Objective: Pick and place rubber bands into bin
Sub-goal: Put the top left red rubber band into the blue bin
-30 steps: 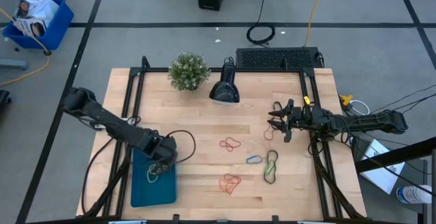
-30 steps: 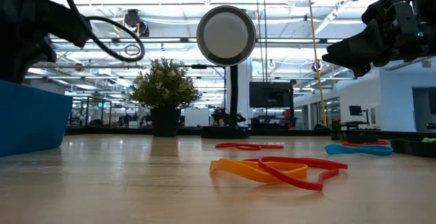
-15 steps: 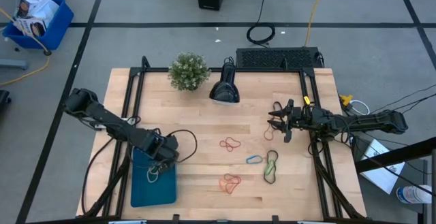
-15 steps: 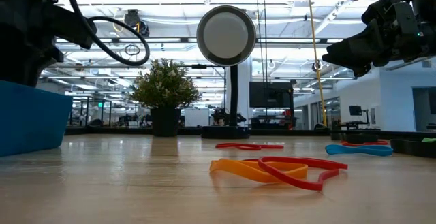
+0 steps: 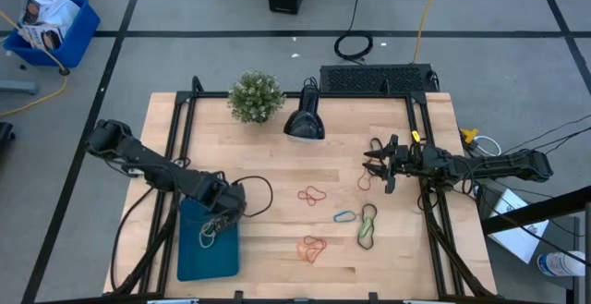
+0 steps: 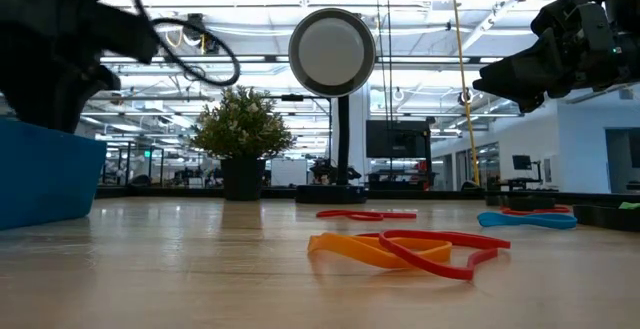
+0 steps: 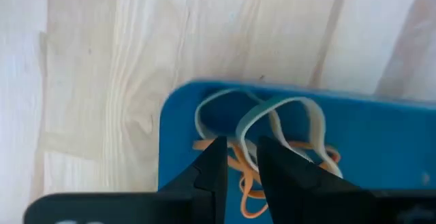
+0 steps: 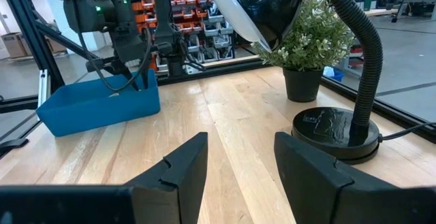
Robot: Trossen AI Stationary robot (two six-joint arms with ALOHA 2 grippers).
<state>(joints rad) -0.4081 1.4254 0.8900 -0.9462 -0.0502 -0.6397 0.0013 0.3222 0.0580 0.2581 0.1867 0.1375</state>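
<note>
Left claw (image 5: 218, 223) hangs over the far end of the bin (image 5: 208, 258), which lies flat on the near-left part of the bench (image 5: 277, 156). In its wrist view the two dark fingers (image 7: 212, 169) stand slightly apart with a narrow gap between them, and nothing is pinched there. Directly beneath the tips, inside the bin close to its rounded corner, lies a small heap of rubber bands (image 7: 272, 125): pale tan loops over thin orange ones. From above, the same heap shows as a light tangle (image 5: 207, 237) on the teal floor of the bin, just nearer than the claw.

Right claw (image 5: 377, 167) is held above the right side of the bench, well apart from the bin, its fingers (image 8: 184, 163) partly open and empty. More bands lie loose on the wood between the two arms: a red loop (image 5: 312, 194) near the middle, an orange and red pair (image 5: 312, 248) closer to the near edge, a blue one (image 5: 344, 216), a green and dark one (image 5: 368, 227) beside it, and a red loop (image 5: 365, 183) just below the right claw.

A potted plant (image 5: 256, 96) and a desk lamp (image 5: 304, 122) stand at the far edge. No readable writing or brand can be made out on any of these.
</note>
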